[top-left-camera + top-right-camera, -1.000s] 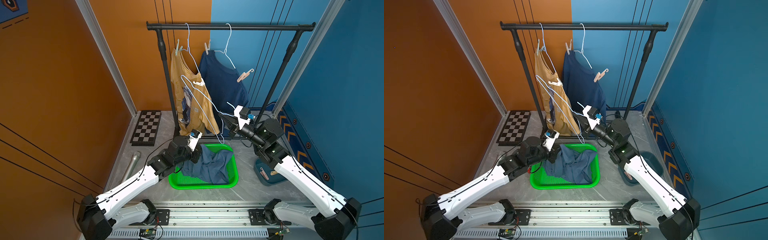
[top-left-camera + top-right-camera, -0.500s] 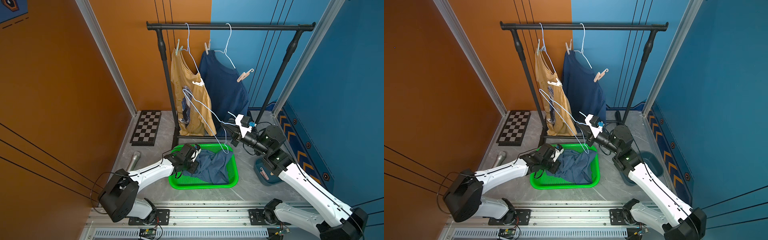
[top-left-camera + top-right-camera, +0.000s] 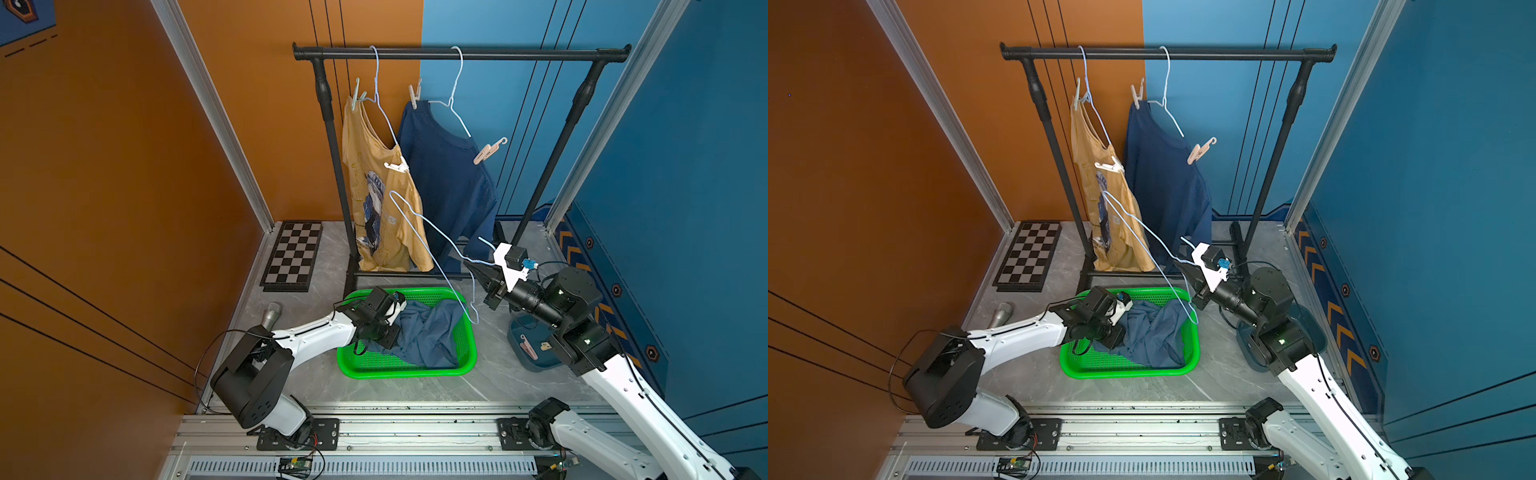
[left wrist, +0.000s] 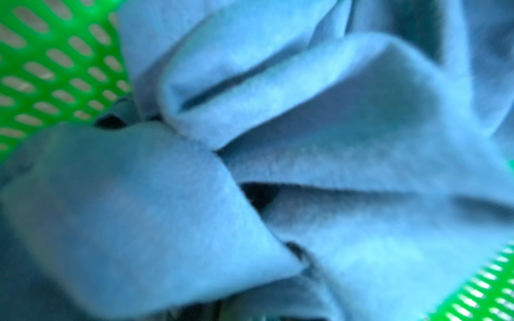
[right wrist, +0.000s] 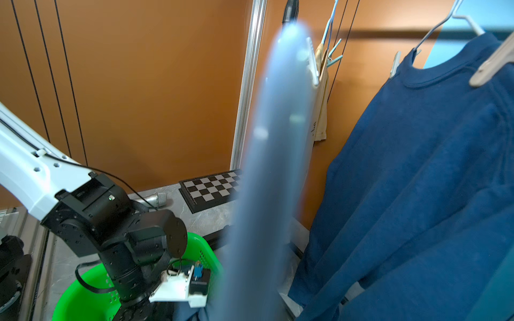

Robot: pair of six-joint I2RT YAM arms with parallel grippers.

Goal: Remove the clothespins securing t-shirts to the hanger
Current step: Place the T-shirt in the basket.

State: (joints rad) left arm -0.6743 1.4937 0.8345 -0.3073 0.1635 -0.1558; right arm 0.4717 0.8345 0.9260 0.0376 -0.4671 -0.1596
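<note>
Four clothespins (image 3: 488,151) sit upper centre in both top views, nipping the mustard t-shirt (image 3: 374,199) and navy t-shirt (image 3: 449,183) to wire hangers (image 3: 460,119). Light, stiff and springy, each likely wants pinching at its free tail. The right fingers (image 3: 478,271) are clenched on an empty hanger (image 3: 432,227) at centre right, while the left fingers, buried in the slate-blue shirt (image 3: 424,332) in the basket (image 3: 399,370), cannot be judged.

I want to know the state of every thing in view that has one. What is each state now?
yellow t-shirt: hanging, pinned at both shoulders.
navy t-shirt: hanging, pinned at both shoulders.
slate-blue t-shirt: crumpled in the green basket.
empty hanger: held by the shut right gripper.
left gripper: down in the basket at the cloth, jaws hidden.
chessboard: closed, lying flat.
</note>
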